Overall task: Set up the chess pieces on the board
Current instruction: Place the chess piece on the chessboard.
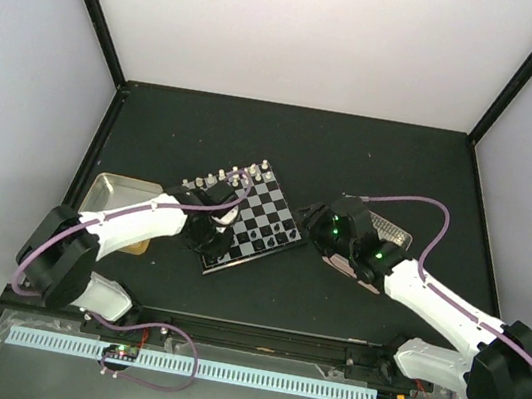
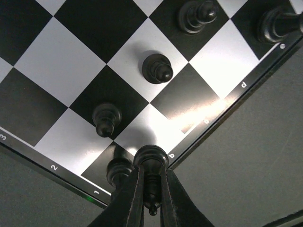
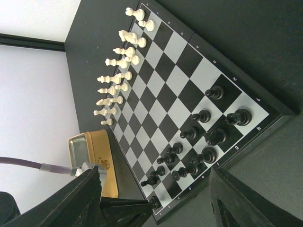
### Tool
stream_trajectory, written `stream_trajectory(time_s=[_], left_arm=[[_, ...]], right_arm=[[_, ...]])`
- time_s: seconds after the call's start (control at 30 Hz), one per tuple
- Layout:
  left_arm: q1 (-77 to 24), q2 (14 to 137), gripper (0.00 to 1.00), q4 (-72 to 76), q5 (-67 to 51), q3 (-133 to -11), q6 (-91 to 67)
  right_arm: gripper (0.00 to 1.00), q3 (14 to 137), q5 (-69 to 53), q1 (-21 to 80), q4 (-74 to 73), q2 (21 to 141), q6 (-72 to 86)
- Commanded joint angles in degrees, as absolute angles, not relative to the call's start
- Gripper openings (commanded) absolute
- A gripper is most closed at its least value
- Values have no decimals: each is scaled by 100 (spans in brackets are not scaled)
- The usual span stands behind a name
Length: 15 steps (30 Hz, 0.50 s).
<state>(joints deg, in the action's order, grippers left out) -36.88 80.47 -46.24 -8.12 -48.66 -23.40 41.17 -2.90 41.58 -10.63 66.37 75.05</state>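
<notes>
While pinching one black piece [image 2: 151,155] hard between near-closed fingers [image 2: 135,194], hangs low over the board [image 1: 269,210] corner nearest the desk's [image 1: 402,171] near edge: left pincer [image 2: 151,172]. Just beside it on the corner square, a second black piece [image 2: 119,171], upright. Board itself slanted, a little left of the desk's middle, well apart from the far edge and both side edges, closer to the near edge. Broad dark surface beyond it toward the far corners. White pieces [image 3: 116,75] upright in two rows along the board side turned to the far-left corner; black pieces [image 3: 208,137] gathered in ragged rows along the opposite side. Right pincer [image 3: 156,189] spread wide, gripping nothing, near the board side facing the right edge. Toward the left edge, a tan-rimmed tray [image 1: 110,190], close to the board, partly under the left arm [image 1: 130,224]. Toward the right edge, a metal tray [image 1: 390,231], mostly hidden beneath the right arm [image 1: 442,303]. Contents of either: cannot tell.
</notes>
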Motion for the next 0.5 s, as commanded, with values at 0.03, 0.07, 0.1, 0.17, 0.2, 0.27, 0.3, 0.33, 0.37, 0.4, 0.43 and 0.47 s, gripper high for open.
stream_trajectory(time_s=[0.03, 0.07, 0.1, 0.17, 0.2, 0.27, 0.3, 0.33, 0.37, 0.4, 0.43, 0.47], left_arm=[[-3761, 8308, 6, -4567, -719, -5139, -2328], [-3768, 8352, 8, -4548, -746, -5146, -2306], [-3777, 8382, 11, -4538, -762, -5162, -2291], [-3777, 8429, 18, -4543, -765, -5201, -2265], [-3772, 8434, 22, -4548, -764, -5224, -2253], [-3776, 8396, 29, -4550, -837, -5275, -2239], [-3779, 8363, 30, -4545, -871, -5300, -2241], [-3779, 8318, 31, -4540, -897, -5326, -2246], [-3779, 8272, 31, -4543, -923, -5350, -2238], [-3776, 8232, 31, -4544, -931, -5371, -2247], [-3773, 8197, 30, -4546, -924, -5385, -2256], [-3775, 8170, 29, -4559, -903, -5394, -2257]], right_arm=[[64, 4048, -200, 4105, -1143, 6572, 7417], [64, 4047, -202, 4100, -1144, 6567, 7412], [64, 4051, -210, 4092, -1145, 6568, 7407], [64, 4052, -219, 4098, -1149, 6570, 7398], [64, 4052, -226, 4085, -1147, 6559, 7398], [64, 4052, -236, 4082, -1146, 6563, 7392], [64, 4052, -237, 4086, -1146, 6561, 7392], [64, 4051, -238, 4080, -1151, 6558, 7392], [64, 4052, -235, 4071, -1156, 6556, 7385], [64, 4052, -229, 4072, -1154, 6548, 7387], [64, 4045, -224, 4075, -1156, 6543, 7390], [64, 4042, -225, 4077, -1153, 6537, 7391]])
